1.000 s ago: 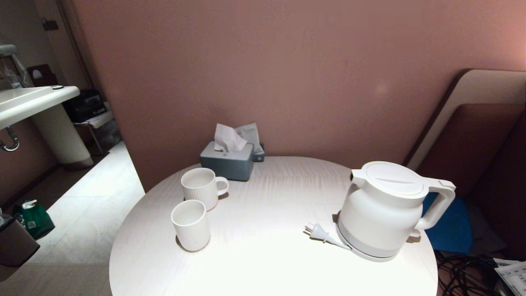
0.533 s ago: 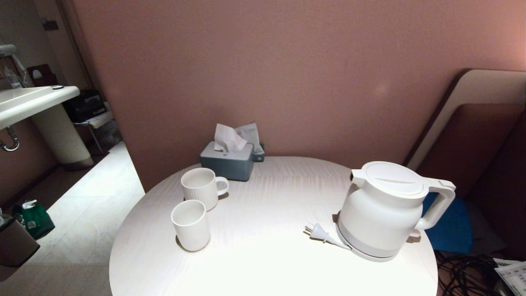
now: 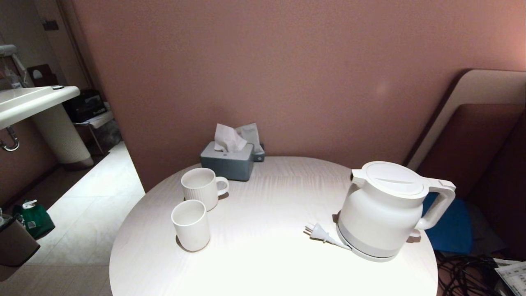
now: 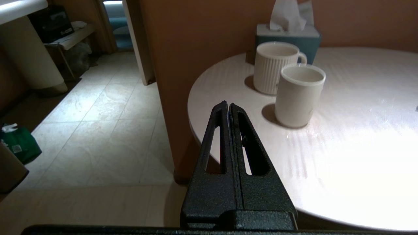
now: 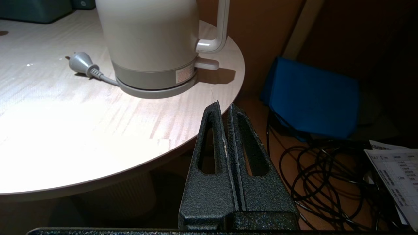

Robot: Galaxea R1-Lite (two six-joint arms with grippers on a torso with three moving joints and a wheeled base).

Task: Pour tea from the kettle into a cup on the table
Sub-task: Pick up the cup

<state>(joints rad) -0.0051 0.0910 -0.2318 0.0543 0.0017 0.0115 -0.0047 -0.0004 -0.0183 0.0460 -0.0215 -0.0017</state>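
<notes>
The white kettle (image 3: 384,207) stands upright on its grey base disc (image 3: 370,255) at the right of the round table (image 3: 263,255), handle pointing right; it also shows in the right wrist view as kettle (image 5: 150,36). The plain white cup (image 3: 190,225) stands at the table's left, seen too as cup (image 4: 298,94). No tea shows. My left gripper (image 4: 228,105) hangs shut and empty off the table's left edge, short of the cup. My right gripper (image 5: 224,106) is shut and empty off the table's right front edge, below the kettle's handle. Neither arm appears in the head view.
A ribbed white mug (image 3: 202,188) with a handle stands just behind the cup. A grey-blue tissue box (image 3: 227,161) sits at the back by the wall. The base's plug (image 3: 318,232) lies left of the kettle. Black cables (image 5: 329,182) and a blue cushion (image 5: 313,98) lie right of the table.
</notes>
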